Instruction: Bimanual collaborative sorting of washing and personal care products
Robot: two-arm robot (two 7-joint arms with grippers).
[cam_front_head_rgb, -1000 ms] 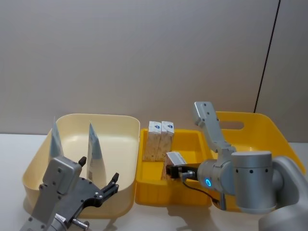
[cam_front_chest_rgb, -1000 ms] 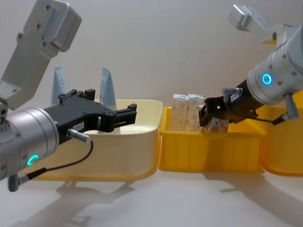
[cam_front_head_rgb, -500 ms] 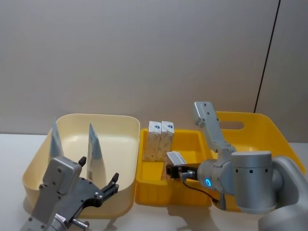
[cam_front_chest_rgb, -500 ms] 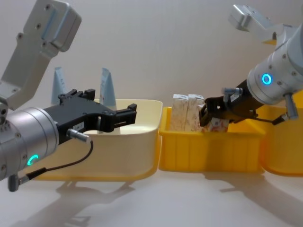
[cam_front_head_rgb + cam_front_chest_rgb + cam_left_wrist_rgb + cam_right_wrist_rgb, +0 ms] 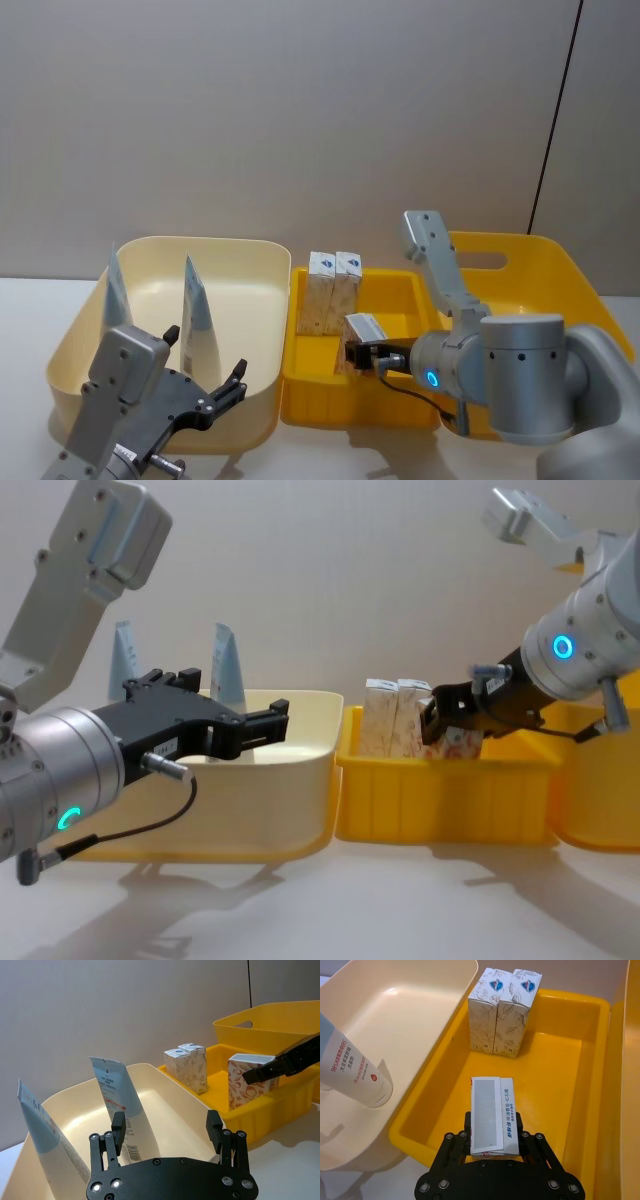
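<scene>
Two white squeeze tubes with pale-blue crimped ends stand in the cream bin. My left gripper hangs open over that bin's near rim, its fingers empty with a tube beyond them. Two beige-marbled cartons stand side by side at the back of the small yellow bin. My right gripper is shut on the top of a red-speckled carton inside this bin. The carton's base is hidden by the bin wall.
A large yellow bin with a handle cutout sits right of the small one. The bins stand side by side on a pale table before a plain wall. The small bin's right half has bare floor.
</scene>
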